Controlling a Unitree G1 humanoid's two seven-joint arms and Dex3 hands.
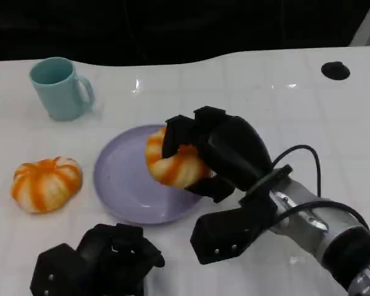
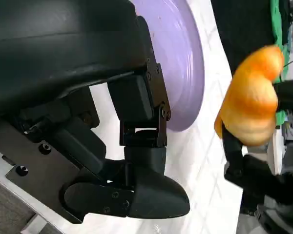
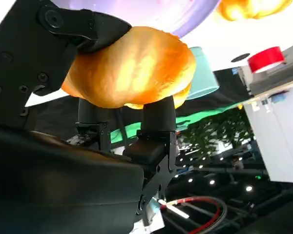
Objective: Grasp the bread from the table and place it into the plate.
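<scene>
My right hand [image 1: 219,148] grips an orange-and-white striped bread [image 1: 172,163] and holds it over the right part of the lilac plate [image 1: 120,182]. The right wrist view shows the same bread [image 3: 132,68] clamped between the black fingers [image 3: 156,117], with the plate [image 3: 151,12] behind it. In the left wrist view the held bread [image 2: 251,105] hangs beside the plate [image 2: 185,63]. A second striped bread [image 1: 46,184] lies on the table left of the plate. My left hand [image 1: 98,262] hovers over the table's near edge, fingers curled with nothing in them.
A teal mug [image 1: 60,87] stands at the back left of the white table [image 1: 296,111]; it also appears in the right wrist view, mug [image 3: 202,75]. A small black disc [image 1: 335,70] lies at the far right. A black cable [image 1: 305,166] loops from my right forearm.
</scene>
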